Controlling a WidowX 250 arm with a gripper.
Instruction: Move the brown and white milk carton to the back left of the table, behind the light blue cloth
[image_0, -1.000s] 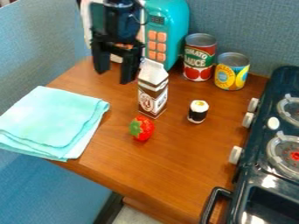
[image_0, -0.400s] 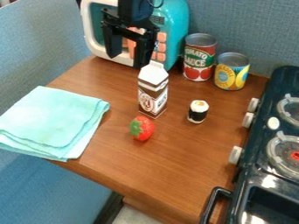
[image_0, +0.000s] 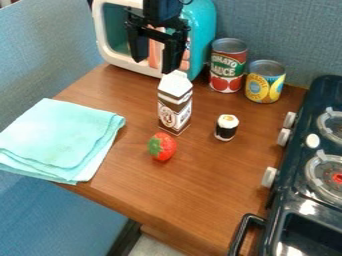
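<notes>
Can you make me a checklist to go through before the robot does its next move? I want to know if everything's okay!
1. Fingers open: ok, there is a gap between them.
2. Nothing held: ok, that gap has no thing gripped in it.
3. Carton standing up: ok, it is upright on the table.
4. Fingers clear of the carton: cannot tell, one tip looks very near its top.
5. Microwave in full sight: not ok, the arm hides part of it.
6. Both cans upright: ok, they stand side by side.
</notes>
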